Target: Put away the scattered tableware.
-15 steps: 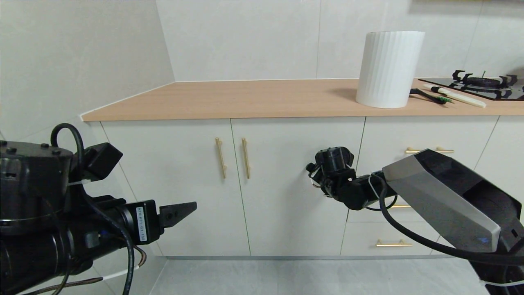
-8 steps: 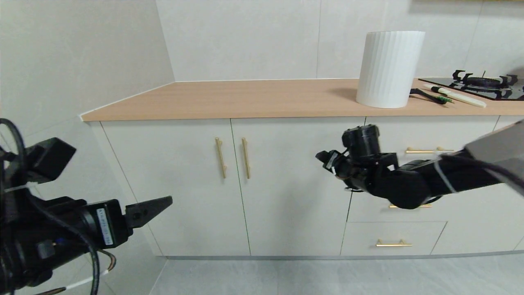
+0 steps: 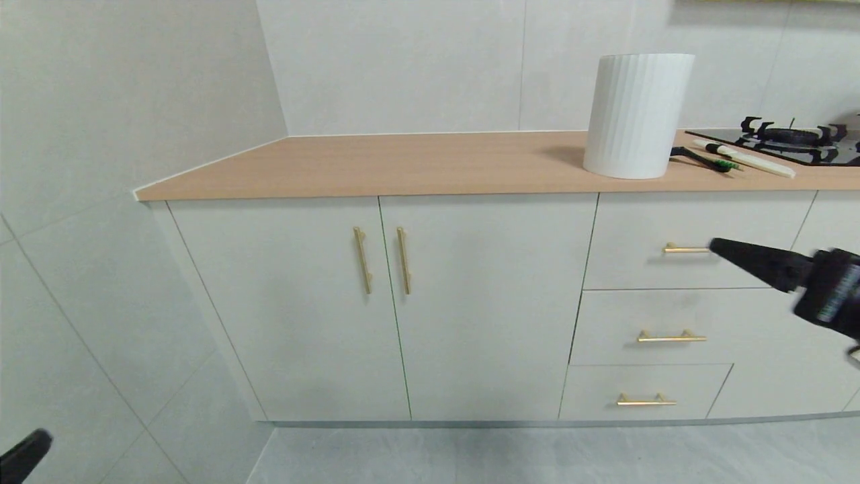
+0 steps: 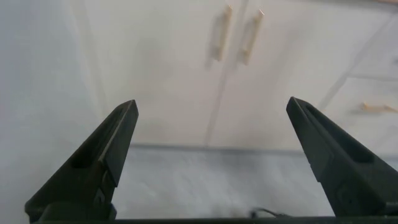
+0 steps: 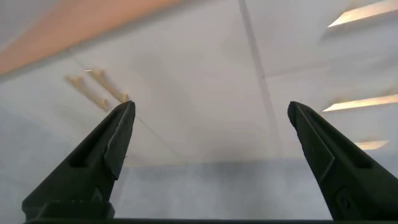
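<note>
Pale wooden surface (image 3: 403, 161) carries the tableware at its right end: a black-and-green utensil (image 3: 705, 158) and a long cream utensil (image 3: 746, 161), between the tall white ribbed holder (image 3: 638, 115) and the black gas hob (image 3: 786, 134). The right gripper (image 5: 210, 107) and left gripper (image 4: 211, 102) hang below, jaws spread wide and empty. Rising from there, the right arm could catch the brass drawer handle (image 3: 685, 249) or the surface's edge, or knock the holder.

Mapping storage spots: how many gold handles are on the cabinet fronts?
5. On the doors, left handle and right handle; on the drawers, top handle, its end behind the right gripper, middle handle, bottom handle.
</note>
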Tool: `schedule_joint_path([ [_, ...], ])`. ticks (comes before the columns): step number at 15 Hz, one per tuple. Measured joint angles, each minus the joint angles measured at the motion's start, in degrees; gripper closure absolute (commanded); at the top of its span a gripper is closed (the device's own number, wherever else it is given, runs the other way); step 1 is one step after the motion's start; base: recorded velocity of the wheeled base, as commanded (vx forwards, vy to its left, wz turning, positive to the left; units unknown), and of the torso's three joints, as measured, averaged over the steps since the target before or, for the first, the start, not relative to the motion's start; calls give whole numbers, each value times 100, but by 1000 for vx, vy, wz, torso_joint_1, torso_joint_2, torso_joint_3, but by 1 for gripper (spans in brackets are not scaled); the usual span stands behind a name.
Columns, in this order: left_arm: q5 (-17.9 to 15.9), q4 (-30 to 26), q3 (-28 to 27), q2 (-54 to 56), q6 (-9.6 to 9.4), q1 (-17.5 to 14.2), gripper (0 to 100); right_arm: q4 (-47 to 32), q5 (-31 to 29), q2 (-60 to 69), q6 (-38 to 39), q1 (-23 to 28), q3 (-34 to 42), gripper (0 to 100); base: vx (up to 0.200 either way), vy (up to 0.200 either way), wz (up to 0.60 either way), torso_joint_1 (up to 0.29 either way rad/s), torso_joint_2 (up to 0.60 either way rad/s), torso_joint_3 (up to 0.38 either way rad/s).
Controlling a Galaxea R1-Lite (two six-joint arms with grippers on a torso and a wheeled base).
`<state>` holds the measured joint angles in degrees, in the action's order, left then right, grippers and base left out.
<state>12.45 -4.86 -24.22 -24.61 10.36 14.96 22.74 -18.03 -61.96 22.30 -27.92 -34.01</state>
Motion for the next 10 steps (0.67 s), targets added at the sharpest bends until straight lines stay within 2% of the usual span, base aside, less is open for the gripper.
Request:
schedule_joint_path([
  [2, 68, -501, 144, 985, -207, -411, 0, -300, 29, 1536, -634, 336, 629, 0, 0, 0, 0, 0, 0, 0],
  [3, 257, -594, 188, 1291, -260, -564, 0, -555, 51, 2228, -853, 544, 844, 0, 0, 0, 0, 0, 0, 0],
  [5, 351, -553, 215, 1649, -366, -794, 0, -1330, 82, 3562, -1172, 948, 1136, 0, 0, 0, 0, 0, 0, 0],
  [8, 380, -547, 317, 2093, -768, -1301, 0, -2276, -52, 4984, -1267, 1618, 1368, 0, 0, 0, 0, 0, 0, 0],
  [10, 652, -534, 527, 2305, -790, -1456, 0, -2489, -44, 5396, -1256, 2175, 1453, 0, 0, 0, 0, 0, 0, 0],
])
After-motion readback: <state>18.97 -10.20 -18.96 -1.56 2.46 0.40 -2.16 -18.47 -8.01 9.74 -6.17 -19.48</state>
